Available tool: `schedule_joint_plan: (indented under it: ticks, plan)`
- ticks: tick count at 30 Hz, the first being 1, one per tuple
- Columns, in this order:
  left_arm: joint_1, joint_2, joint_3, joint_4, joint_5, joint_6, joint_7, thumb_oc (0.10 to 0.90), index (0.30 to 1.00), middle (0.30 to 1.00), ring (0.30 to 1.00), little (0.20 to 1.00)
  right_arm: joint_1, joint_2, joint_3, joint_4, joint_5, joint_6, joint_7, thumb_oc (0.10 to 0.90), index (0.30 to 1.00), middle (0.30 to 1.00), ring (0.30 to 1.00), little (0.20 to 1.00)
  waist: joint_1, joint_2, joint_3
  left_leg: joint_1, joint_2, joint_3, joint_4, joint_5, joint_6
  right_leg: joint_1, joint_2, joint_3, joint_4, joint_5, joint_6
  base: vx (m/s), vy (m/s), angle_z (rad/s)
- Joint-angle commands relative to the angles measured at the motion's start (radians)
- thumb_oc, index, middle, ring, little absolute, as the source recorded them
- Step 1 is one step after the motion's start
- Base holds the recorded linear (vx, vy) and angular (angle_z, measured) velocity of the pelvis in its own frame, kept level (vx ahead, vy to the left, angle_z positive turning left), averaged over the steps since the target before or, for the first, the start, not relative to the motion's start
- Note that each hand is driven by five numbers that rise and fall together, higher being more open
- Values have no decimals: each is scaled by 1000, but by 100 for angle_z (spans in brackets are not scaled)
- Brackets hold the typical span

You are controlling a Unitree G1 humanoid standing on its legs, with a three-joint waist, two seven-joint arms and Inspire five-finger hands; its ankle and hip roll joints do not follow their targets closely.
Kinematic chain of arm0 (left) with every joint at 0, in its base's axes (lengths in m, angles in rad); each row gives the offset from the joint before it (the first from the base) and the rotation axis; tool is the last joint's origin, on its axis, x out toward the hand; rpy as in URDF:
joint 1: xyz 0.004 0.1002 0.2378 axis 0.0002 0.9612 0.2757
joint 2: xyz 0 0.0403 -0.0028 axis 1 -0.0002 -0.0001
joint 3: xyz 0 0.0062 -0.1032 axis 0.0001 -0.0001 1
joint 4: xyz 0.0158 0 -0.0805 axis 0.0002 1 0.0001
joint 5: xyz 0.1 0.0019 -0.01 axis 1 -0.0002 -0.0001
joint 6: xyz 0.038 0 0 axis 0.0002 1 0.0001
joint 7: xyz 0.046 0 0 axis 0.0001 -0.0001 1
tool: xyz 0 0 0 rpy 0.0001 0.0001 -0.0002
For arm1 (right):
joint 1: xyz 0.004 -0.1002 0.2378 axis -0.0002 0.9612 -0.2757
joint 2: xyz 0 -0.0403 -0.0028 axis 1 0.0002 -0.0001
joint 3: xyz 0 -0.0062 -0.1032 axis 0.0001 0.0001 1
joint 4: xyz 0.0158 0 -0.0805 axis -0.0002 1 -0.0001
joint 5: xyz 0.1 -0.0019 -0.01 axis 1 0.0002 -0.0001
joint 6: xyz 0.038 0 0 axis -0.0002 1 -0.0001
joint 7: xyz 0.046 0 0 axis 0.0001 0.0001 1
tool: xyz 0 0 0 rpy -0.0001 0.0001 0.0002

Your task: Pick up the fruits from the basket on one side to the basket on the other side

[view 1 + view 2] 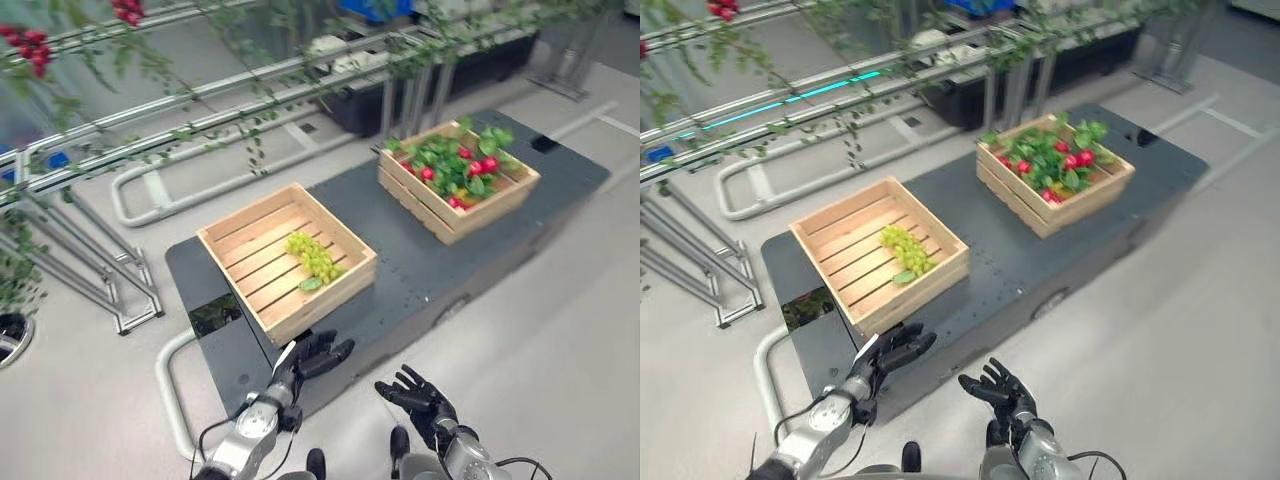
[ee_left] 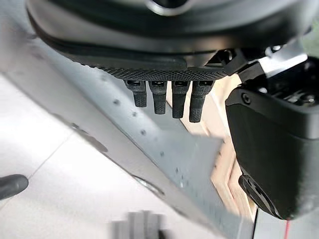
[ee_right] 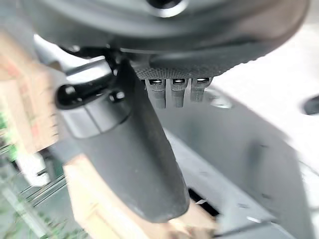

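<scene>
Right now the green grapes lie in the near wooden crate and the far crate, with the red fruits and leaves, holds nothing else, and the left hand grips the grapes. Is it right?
One part is wrong: the left hand grips nothing. It hovers open before the near crate, as the left eye view shows. The green grapes do lie in that crate, and the far crate holds red fruits and leaves.

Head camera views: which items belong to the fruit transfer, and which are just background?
Job items:
near crate
green grapes inside it
far crate with red fruits and leaves
left hand, open
right hand, open

Background:
dark platform
metal rails with vines
black bin
</scene>
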Motion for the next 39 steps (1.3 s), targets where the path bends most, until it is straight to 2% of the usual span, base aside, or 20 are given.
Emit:
schedule_joint_plan:
  ticks: [1,4,10,11,12,14,15,16,17,18,19,21,24,26,29,31,33,35,36,39]
  plan:
    - [-114,-13,-8,-60,40,-83,-20,800,900,900,900,900,-55,2,-19,-66,34,-64,41,800,900,900,900,900,2,-16,-37,-9,-60,3,17,-107,41,41,-74,-61,8,-61,40,89,-56,-2]
    - [-100,-2,-2,-60,33,-76,-18,800,900,900,900,900,-55,3,-9,-62,17,-54,47,800,900,900,900,900,13,-8,-40,-2,-59,-5,3,-104,37,58,-74,-85,8,-71,38,159,-88,0]
    - [-44,26,42,-84,46,-79,24,800,900,900,900,900,-16,15,7,-112,-5,-24,12,800,900,900,900,900,20,-18,-35,15,-35,14,38,-112,22,97,-64,-119,8,-98,16,184,-93,16]
    - [-41,27,49,-86,42,-89,42,800,900,900,900,900,-11,16,10,-121,-8,-27,7,800,900,900,900,900,18,-24,-28,-2,-32,32,94,-129,17,98,-63,-120,12,-106,6,102,-40,10]
    - [-44,28,54,-93,32,-105,62,800,900,900,900,900,2,14,20,-146,-18,-35,-9,800,900,900,900,900,18,-34,-9,-75,-24,51,254,-99,1,96,-66,-123,25,-113,-11,37,-40,11]
    - [-54,31,55,-102,28,-124,71,800,900,900,900,900,15,1,30,-169,-12,-56,-24,800,900,900,900,900,17,-38,20,-192,-3,57,439,-38,-20,89,-64,-134,39,-116,-34,-82,-9,24]
    - [-80,30,53,-104,12,-149,67,800,900,900,900,900,23,-16,31,-168,1,-89,-34,800,900,900,900,900,13,-26,56,-297,-2,71,515,4,-43,92,-59,-146,51,-117,-48,-63,93,51]
    - [-100,23,50,-95,1,-163,56,800,900,900,900,900,17,-20,30,-156,9,-101,-44,800,900,900,900,900,10,-16,75,-300,6,102,467,-2,-63,110,-58,-149,53,-127,-39,15,190,74]
    - [-124,12,46,-87,5,-170,23,800,900,900,900,900,8,-15,26,-142,27,-128,-60,800,900,900,900,900,-1,-9,85,-261,15,191,283,8,-67,129,-70,-178,54,-132,-20,85,200,78]
    - [-134,10,43,-88,8,-171,9,800,900,900,900,900,3,-11,25,-136,32,-147,-66,800,900,900,900,900,-5,-7,87,-235,6,217,181,13,-61,139,-77,-190,48,-131,-7,144,315,75]
    - [-165,7,18,-87,30,-136,25,800,900,900,900,900,-18,0,20,-94,1,-167,-100,800,900,900,900,900,-1,-5,78,-190,-22,166,129,-24,-15,115,-93,-194,71,-134,11,128,267,53]
    - [-177,6,8,-79,48,-140,38,800,900,900,900,900,-27,9,12,-76,19,-170,-99,800,900,900,900,900,7,-2,70,-164,-48,121,98,-32,2,106,-107,-196,97,-137,31,143,226,17]
    - [-174,31,-5,-98,65,-128,30,800,900,900,900,900,-5,28,-1,-86,18,-188,-76,800,900,900,900,900,3,1,54,-98,-47,157,61,-47,23,97,-134,-231,150,-154,41,179,167,-29]
    - [-172,41,-1,-100,62,-121,33,800,900,900,900,900,-2,40,2,-87,13,-194,-74,800,900,900,900,900,13,5,42,-80,-62,131,24,-45,31,105,-148,-236,133,-138,53,133,120,13]
    - [-173,52,-1,-108,66,-132,42,800,900,900,900,900,-9,45,2,-81,14,-208,-76,800,900,900,900,900,19,11,31,-73,-66,133,2,-50,40,94,-158,-248,136,-132,56,79,114,5]
    - [-183,50,6,-118,66,-130,41,800,900,900,900,900,-29,53,-14,-60,18,-206,-112,800,900,900,900,900,23,16,23,-75,-72,125,2,-58,53,80,-151,-236,188,-163,47,150,126,10]
    - [-180,52,11,-138,69,-124,39,800,900,900,900,900,-22,61,-25,-66,22,-207,-140,800,900,900,900,900,22,12,25,-80,-84,129,3,-60,69,42,-155,-225,344,-173,45,119,102,7]
    - [-163,62,9,-168,80,-129,52,800,900,900,900,900,8,54,-25,-112,13,-206,-154,800,900,900,900,900,-1,8,58,-95,-97,114,35,-79,92,-114,-162,-146,642,-152,45,52,60,0]
    - [-158,67,9,-171,84,-131,56,800,900,900,900,900,20,48,-23,-123,13,-207,-149,800,900,900,900,900,-13,6,73,-94,-97,104,41,-82,95,-162,-155,-124,686,-140,45,60,-57,-2]
    - [-173,81,17,-177,70,-132,71,800,900,900,900,900,25,48,-27,-124,3,-210,-131,800,900,900,900,900,-28,9,106,-78,-72,100,30,-75,78,-188,-171,-116,525,-91,42,75,-193,22]
